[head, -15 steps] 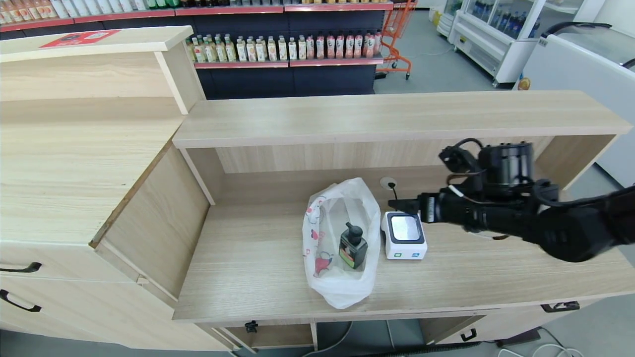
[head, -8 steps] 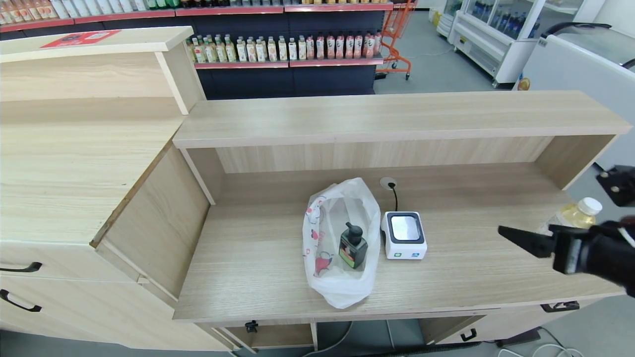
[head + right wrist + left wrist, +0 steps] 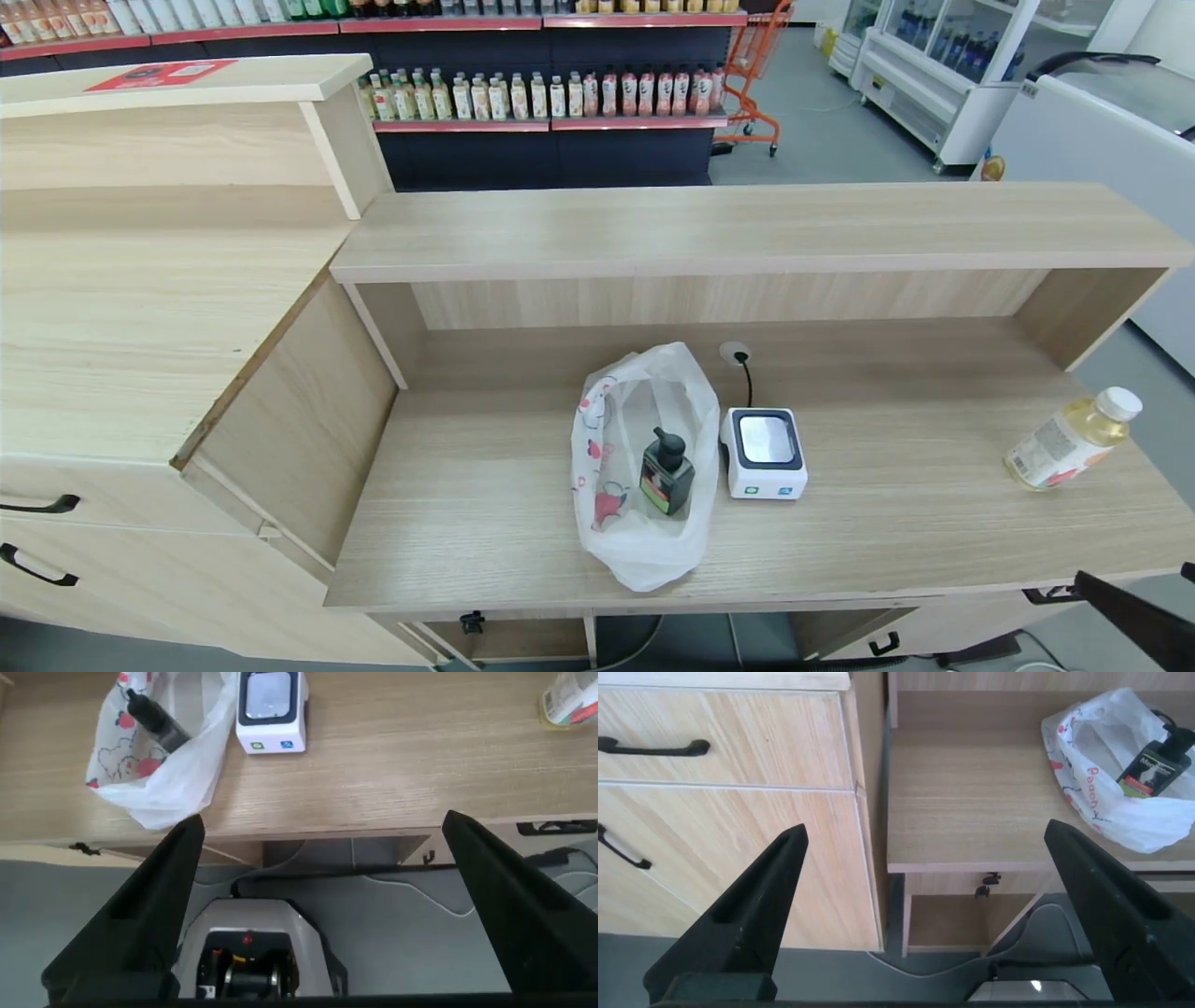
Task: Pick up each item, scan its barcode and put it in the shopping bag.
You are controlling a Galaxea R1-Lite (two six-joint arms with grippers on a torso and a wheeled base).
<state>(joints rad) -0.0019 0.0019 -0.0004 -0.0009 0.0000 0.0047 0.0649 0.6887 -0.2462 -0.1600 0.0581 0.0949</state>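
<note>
Head view: the pump bottle [image 3: 667, 471] is already in the shopping bag [image 3: 607, 523], just left of the scanner [image 3: 764, 453]. The yellow bottle [image 3: 1072, 441] sits well right of the scanner.

Left wrist view: left gripper [image 3: 924, 835] spread wide, empty.

Right wrist view: right gripper [image 3: 322, 826] also wide, empty. It has just moved away from that yellow bottle.

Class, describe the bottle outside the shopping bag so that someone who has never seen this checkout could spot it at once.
Follow the lower wooden counter past the white scanner to its right end. Alone there is a clear bottle of pale yellow liquid with a white cap. The dark pump bottle, by contrast, sits inside the shopping bag.
</note>
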